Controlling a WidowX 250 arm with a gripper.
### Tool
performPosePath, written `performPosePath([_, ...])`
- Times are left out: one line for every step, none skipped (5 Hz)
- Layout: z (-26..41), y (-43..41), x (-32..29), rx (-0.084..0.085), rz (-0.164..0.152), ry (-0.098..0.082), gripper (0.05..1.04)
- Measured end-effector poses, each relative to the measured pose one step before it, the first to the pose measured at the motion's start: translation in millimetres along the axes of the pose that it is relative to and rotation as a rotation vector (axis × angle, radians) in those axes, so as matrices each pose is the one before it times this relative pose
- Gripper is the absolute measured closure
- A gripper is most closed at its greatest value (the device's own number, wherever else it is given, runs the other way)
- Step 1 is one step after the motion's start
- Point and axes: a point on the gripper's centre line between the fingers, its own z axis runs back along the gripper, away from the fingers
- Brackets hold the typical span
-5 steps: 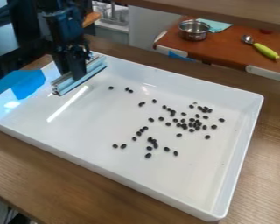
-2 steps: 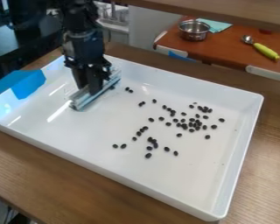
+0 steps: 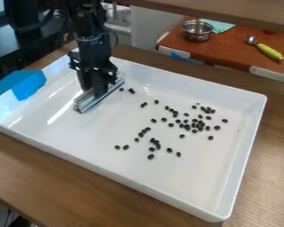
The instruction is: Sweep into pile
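Camera view, tool point(image 3: 97, 94) gripping bar point(image 3: 84, 103), scattered beans point(image 3: 200, 126)

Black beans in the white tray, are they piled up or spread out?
Spread out: the black beans lie scattered over the tray, some alone, some clustered.

- Your gripper point(image 3: 93, 94): black
- Your sweeping bar point(image 3: 83, 105): silvery
- Your tray point(image 3: 195, 181): plain white
- Your beans point(image 3: 151, 156): black
- Corner tape point(image 3: 30, 85): bright blue
- Your counter point(image 3: 61, 190): brown, wood-grained
- Far table point(image 3: 227, 49): reddish brown
- Cloth point(image 3: 222, 26): pale teal
- Spoon handle point(image 3: 270, 52): yellow-green
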Motion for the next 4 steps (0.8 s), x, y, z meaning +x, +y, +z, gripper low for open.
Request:
performPosePath([-0.31, -18.45, -4.89, -0.0101, -0.0128, 0.0056, 0.741])
performPosePath([1.11, -25.34, -7.24, -0.0407, 0.0062, 0.0232, 0.741])
performPosePath([-0.60, -27.62, -0.60, -0.0259, 0.0069, 0.0103, 0.741])
performPosePath([-0.73, -11.19, 1.71, -0.0083, 0.0198, -0.0042, 0.741])
